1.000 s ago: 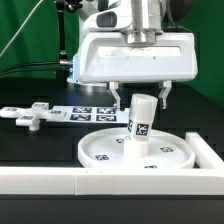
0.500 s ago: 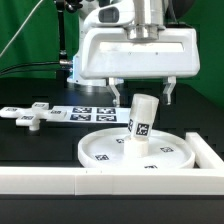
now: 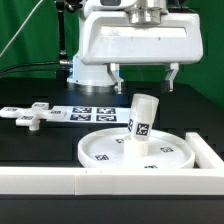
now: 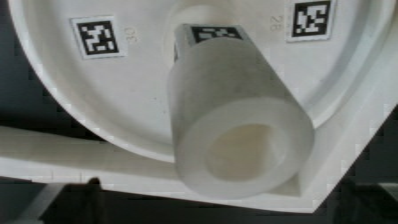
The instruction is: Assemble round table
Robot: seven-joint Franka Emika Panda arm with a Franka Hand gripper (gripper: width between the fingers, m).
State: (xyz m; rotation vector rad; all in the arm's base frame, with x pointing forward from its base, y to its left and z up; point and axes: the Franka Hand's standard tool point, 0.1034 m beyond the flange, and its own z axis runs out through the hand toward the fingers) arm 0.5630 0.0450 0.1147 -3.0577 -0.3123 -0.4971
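Note:
The large rimmed round disc (image 3: 140,152) lies on the black table at the exterior view's centre right. The short cylindrical post (image 3: 142,120) stands on it, leaning slightly, with a tag on its side. My gripper (image 3: 144,75) hangs open and empty straight above the post, only just clear of its top. The flat cross-shaped piece (image 3: 32,116) lies at the exterior view's left. In the wrist view I look down the hollow top of the post (image 4: 240,150) onto the disc (image 4: 107,95) with its tags.
The marker board (image 3: 93,114) lies behind the disc. A long white rail (image 3: 60,180) runs along the front and turns up the exterior view's right side (image 3: 212,155); it also shows in the wrist view (image 4: 54,150).
My gripper has risen straight up from around the post's top, with its fingers now clear above it. The post stays standing on the disc.

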